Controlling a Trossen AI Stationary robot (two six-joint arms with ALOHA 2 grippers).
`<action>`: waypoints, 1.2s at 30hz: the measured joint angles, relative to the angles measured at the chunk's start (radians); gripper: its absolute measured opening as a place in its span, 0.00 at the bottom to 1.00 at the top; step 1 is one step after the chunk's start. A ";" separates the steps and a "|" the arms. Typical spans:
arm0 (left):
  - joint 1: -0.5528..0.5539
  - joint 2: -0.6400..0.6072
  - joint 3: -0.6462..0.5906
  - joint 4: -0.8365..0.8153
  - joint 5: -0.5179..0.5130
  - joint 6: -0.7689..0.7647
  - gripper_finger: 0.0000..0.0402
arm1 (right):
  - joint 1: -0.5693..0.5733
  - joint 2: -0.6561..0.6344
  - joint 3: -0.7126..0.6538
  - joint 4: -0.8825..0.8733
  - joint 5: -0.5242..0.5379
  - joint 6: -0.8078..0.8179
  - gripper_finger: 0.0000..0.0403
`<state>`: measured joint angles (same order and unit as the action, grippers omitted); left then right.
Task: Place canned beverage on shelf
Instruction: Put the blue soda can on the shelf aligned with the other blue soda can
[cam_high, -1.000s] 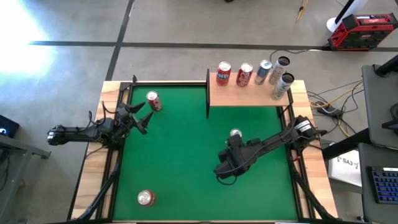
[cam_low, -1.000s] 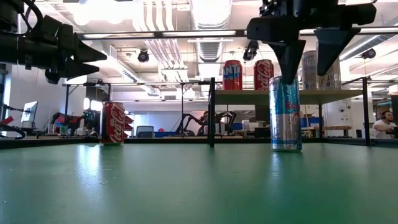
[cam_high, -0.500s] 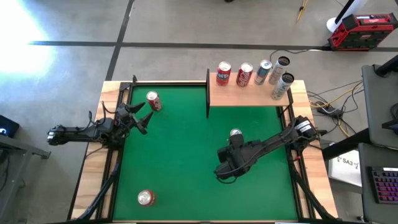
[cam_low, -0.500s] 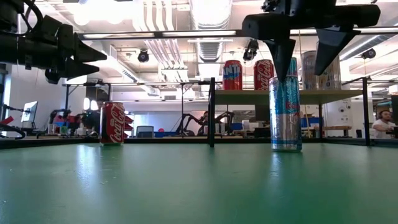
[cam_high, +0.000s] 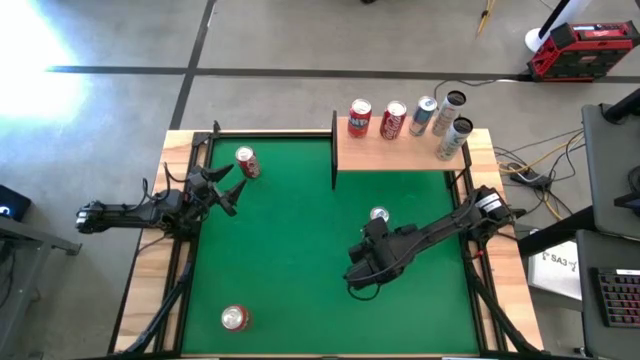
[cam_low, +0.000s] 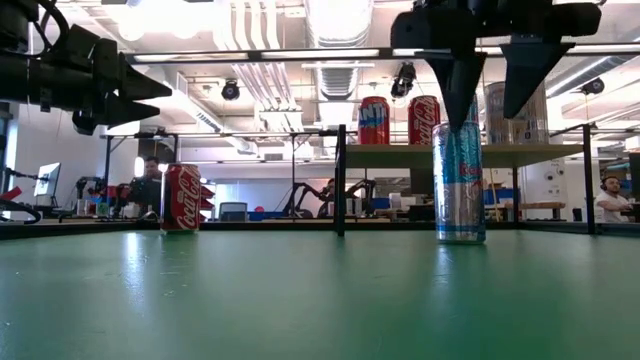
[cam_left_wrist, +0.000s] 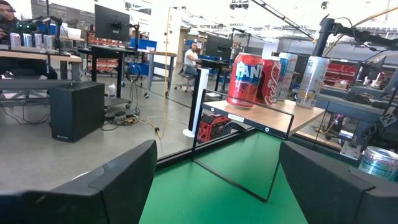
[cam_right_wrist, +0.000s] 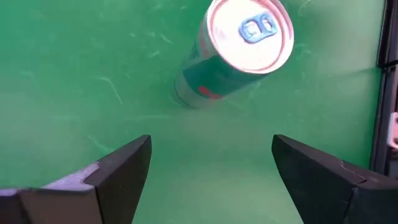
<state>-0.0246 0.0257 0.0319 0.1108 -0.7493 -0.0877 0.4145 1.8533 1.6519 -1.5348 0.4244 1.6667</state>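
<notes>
A slim teal-and-silver can (cam_high: 378, 214) stands upright on the green felt, right of centre; it also shows in the low view (cam_low: 459, 180) and the right wrist view (cam_right_wrist: 242, 43). My right gripper (cam_high: 362, 272) is open and points down, above the felt on the can's near side (cam_low: 490, 120), touching nothing. The shelf (cam_high: 400, 152), a light-wood board on black posts at the far right, carries several upright cans. My left gripper (cam_high: 236, 190) is open and empty, level, near the left edge.
A red cola can (cam_high: 246, 162) stands at the far left, just beyond my left gripper. Another red can (cam_high: 234, 318) stands near the front left. Black frame posts (cam_low: 341, 180) edge the shelf. Open felt lies between the slim can and the shelf.
My right gripper has kept its height near the slim can and stays open. The can has stayed where it was.
</notes>
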 joint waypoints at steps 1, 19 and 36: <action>0.000 0.000 0.000 0.000 0.000 0.000 0.81 | 0.000 0.000 0.000 -0.001 0.015 0.023 0.81; 0.000 0.000 0.000 0.000 0.000 0.000 0.81 | 0.172 0.000 -0.233 -0.031 0.476 0.481 0.81; 0.000 0.000 0.000 0.000 0.000 0.000 0.81 | 0.268 0.000 -0.548 0.091 0.878 0.683 0.81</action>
<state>-0.0242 0.0254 0.0319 0.1108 -0.7490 -0.0875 0.6821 1.8530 1.1039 -1.4438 1.3026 2.3498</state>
